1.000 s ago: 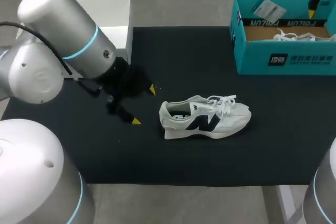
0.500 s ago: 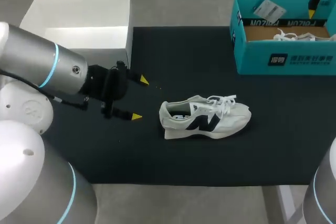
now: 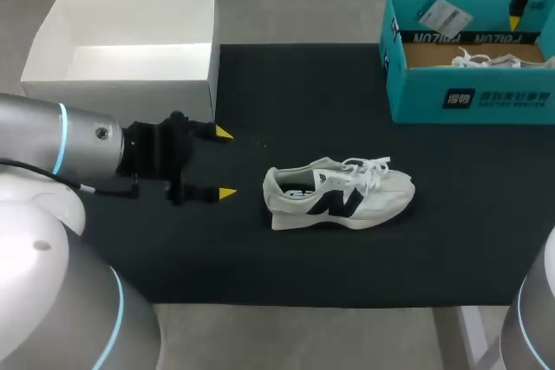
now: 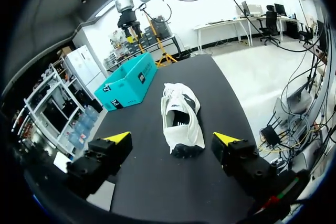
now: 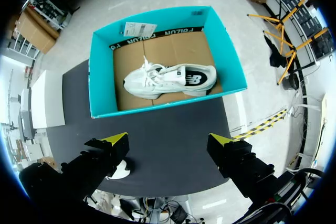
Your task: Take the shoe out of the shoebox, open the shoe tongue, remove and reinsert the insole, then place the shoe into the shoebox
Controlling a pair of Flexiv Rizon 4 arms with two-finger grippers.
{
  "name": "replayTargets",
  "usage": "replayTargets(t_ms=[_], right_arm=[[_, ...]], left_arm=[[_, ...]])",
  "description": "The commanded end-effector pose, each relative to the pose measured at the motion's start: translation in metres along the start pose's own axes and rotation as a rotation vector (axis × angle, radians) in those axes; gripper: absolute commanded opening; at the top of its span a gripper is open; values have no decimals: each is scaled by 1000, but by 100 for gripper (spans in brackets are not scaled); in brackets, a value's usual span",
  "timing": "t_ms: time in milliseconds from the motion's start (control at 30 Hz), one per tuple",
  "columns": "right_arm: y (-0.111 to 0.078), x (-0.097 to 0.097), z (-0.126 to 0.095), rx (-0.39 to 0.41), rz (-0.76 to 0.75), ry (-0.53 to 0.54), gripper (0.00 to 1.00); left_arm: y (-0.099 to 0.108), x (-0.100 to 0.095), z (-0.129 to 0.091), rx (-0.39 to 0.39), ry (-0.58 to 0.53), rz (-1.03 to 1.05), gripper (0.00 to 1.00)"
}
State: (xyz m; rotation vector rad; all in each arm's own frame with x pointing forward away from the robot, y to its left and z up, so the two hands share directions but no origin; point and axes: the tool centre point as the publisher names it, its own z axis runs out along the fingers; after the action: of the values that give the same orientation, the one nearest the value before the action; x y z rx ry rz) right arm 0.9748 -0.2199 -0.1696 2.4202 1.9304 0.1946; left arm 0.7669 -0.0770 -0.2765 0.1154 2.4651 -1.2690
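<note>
Black mat (image 3: 303,101) covers the table, and the shoe (image 3: 338,194) stands on its sole at the mat's centre, heel towards 9 o'clock and toe towards 3 o'clock. It is out of the shoebox (image 3: 473,93), which stands at about 2 o'clock from it, well apart, with a second shoe (image 5: 168,80) resting inside. A white box (image 3: 121,88) sits on the mat's corner at 10 o'clock.

With the shoe already on the mat, the step in hand looks like the approach for opening it at the laces (image 3: 371,169) to reach the insole. The left gripper (image 3: 225,163) hovers at 9 o'clock from the heel, near but not touching. Its fingers are spread wide and hold nothing. Seen from its wrist, the shoe lies straight ahead, heel nearest, lined up with the gap between the fingers.

The next move probably calls for closing that gap and steadying the heel. It would help to keep the shoe upright on its sole.

The right gripper (image 5: 168,140) hangs high above the shoebox at 2 o'clock, fingers also wide apart and empty. It would likely need to come down to work the laces.
</note>
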Motion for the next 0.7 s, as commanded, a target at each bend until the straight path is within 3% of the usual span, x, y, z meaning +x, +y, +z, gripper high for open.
replayTargets(t_ms=[33,267,700], right_arm=[[0,0,0,-1,0,2,100],[0,0,0,-1,0,2,100],[0,0,0,-1,0,2,100]], left_arm=[[12,-7,-6,73,93,-36,100],[23,2,2,138,173,-21,100],[58,24,29,112,229,-68,100]])
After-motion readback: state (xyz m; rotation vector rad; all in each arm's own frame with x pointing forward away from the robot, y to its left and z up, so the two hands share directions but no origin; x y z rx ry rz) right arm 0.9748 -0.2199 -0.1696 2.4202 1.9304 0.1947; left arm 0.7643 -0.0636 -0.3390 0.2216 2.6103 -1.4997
